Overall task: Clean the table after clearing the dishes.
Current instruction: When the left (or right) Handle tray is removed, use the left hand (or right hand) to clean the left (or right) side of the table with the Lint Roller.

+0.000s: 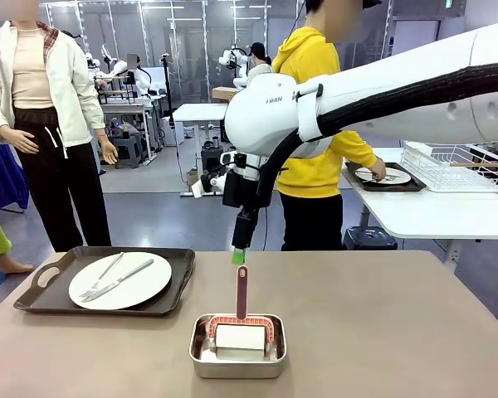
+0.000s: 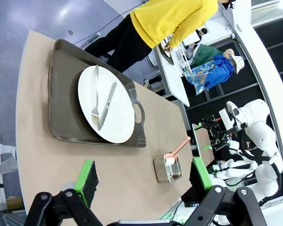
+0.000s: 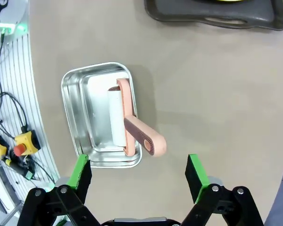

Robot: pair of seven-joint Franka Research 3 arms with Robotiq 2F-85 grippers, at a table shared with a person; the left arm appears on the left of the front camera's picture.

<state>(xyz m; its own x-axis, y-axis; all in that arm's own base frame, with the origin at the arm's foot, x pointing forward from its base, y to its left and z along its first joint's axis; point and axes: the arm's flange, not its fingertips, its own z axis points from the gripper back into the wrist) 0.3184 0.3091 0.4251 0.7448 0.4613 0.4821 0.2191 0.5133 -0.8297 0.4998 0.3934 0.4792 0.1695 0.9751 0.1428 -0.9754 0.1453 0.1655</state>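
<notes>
Your matte taupe table (image 1: 382, 332), at its left a white plate (image 1: 143, 292) bearing silver cutlery (image 1: 124, 276), on a dark handled tray (image 1: 181, 269)

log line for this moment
right gripper open above roller | left gripper open, high over table | roller in pan | plate on tray

The wide taupe-brown table top (image 1: 382, 332) looked matt and smooth. At six o'clock, the small rectangular metal pan (image 1: 236, 370) shone glossy.

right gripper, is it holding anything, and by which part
Nothing: the right gripper is open over the roller handle, not clamped on it. The left gripper is open and empty.
</notes>
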